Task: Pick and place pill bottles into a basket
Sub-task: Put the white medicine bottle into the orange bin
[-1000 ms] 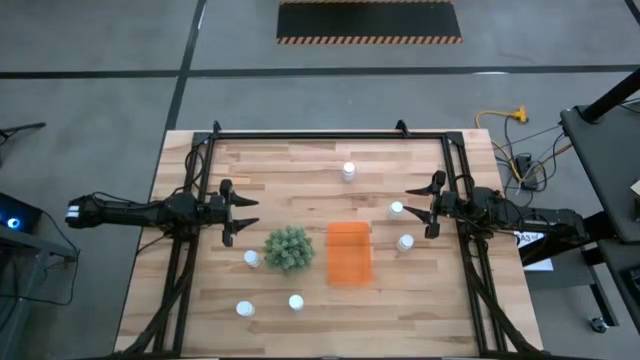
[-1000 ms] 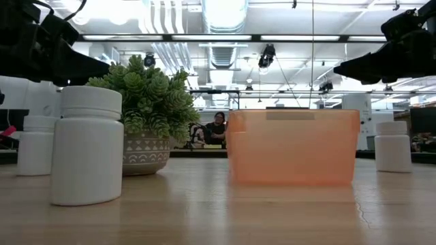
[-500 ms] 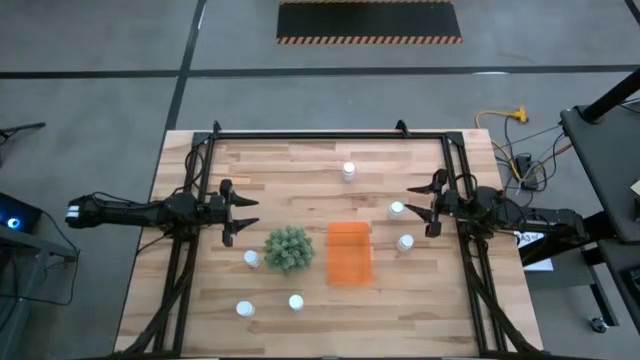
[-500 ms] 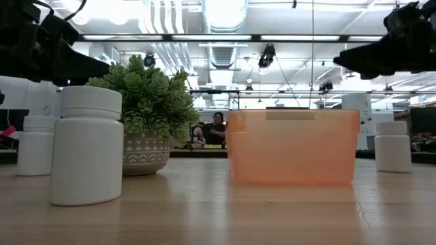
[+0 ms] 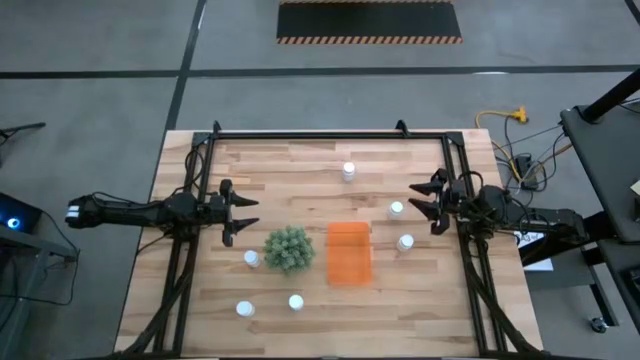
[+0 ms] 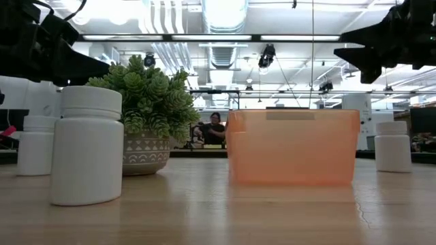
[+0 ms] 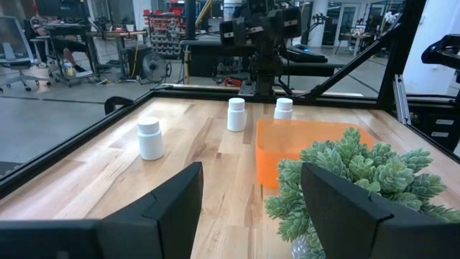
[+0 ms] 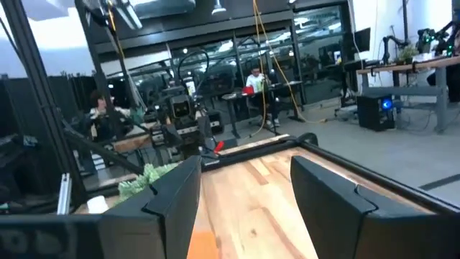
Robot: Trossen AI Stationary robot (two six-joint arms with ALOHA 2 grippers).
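Several white pill bottles stand upright on the wooden table: one at the far middle (image 5: 348, 171), two near my right gripper (image 5: 397, 210) (image 5: 405, 242), one left of the plant (image 5: 251, 259), and two near the front edge (image 5: 295, 302) (image 5: 243, 309). The orange basket (image 5: 349, 253) sits on the table at the centre, and no bottle shows in it. My left gripper (image 5: 250, 212) hovers open at the left, its fingers level and pointing toward the table's right. My right gripper (image 5: 414, 199) hovers open at the right, above and beside the nearest bottle, with nothing between its fingers (image 8: 172, 201).
A green bushy plant (image 5: 289, 248) in a patterned pot stands just left of the basket. Black frame rails (image 5: 330, 135) run along the far, left and right sides of the table. People sit in the room beyond the table.
My right gripper has tipped its fingers upward and rolled about its own axis, rising slightly at the table's right side. Its fingers keep the same gap. The bottles and the basket have stayed where they were.
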